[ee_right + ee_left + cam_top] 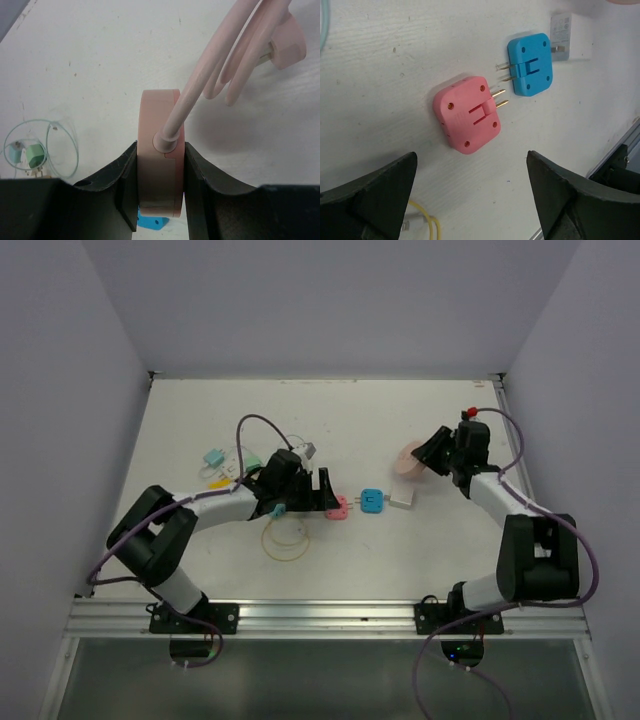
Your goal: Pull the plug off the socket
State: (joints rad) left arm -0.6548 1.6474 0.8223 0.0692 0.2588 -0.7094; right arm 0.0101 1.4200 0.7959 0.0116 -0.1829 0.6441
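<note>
A pink plug adapter (467,114) lies flat on the white table, its two brass prongs pointing at a blue adapter (531,64) a short gap away. A white charger block (570,36) is plugged into the blue adapter's far side. My left gripper (471,160) is open, hanging just short of the pink adapter (340,508). My right gripper (160,147) is shut on a pale pink round socket (157,110) with a pink cord (235,55), at the right of the table (408,462), away from the blue adapter (372,500).
A yellow cable loop (285,537) lies near the left gripper. Teal and green adapters (215,458) with thin cables sit at the left. The pink cord ends in a pink plug (287,45). The table's metal front rail (330,615) runs along the near edge.
</note>
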